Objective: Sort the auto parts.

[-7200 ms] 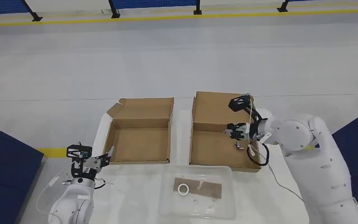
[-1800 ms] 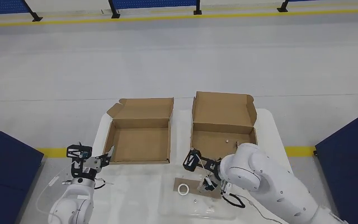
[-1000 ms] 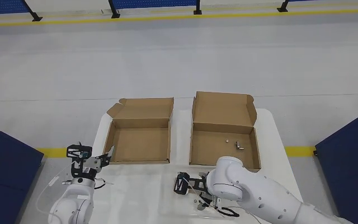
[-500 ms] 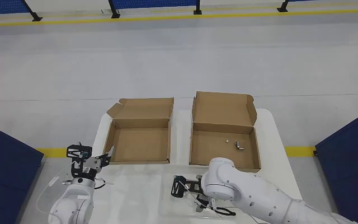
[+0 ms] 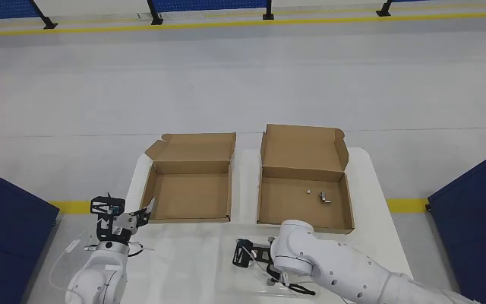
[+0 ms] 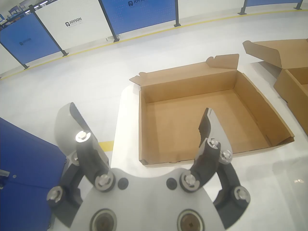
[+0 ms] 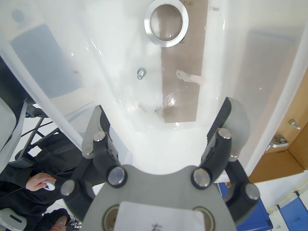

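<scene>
Now the right tool (image 7: 163, 108) hangs wide open, empty, over the end of the brown strip in the clear tub (image 7: 243, 56), left tool (image 6: 140, 109) open too.

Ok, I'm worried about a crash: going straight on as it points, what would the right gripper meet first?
Probably the floor of the clear bin, about where the brown strip ends; the right gripper hangs open over that spot. The metal ring lies farther along the strip. Depth is unclear.
</scene>
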